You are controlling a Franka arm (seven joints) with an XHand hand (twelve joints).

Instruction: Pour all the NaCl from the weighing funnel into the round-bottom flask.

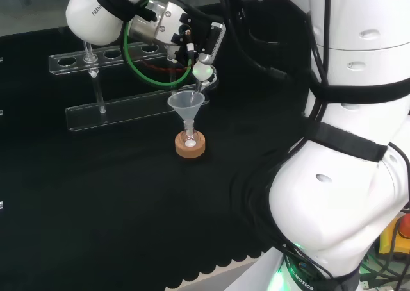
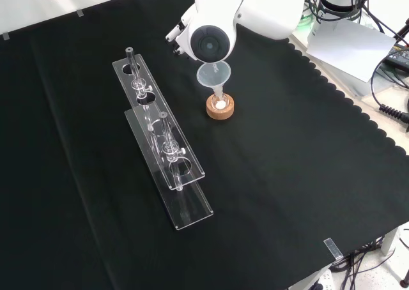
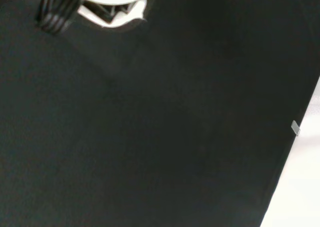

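In the head view the robot hand (image 1: 192, 41) pinched the tilted weighing funnel (image 1: 204, 76) above a clear funnel (image 1: 186, 105); this sat in the round-bottom flask (image 1: 189, 137) on its cork ring (image 1: 190, 147). The glass looked light, slippery and fragile; best held by its stem.

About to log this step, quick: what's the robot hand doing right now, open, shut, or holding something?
Robot hand: shut on the weighing funnel, tipped over the funnel on the round-bottom flask.
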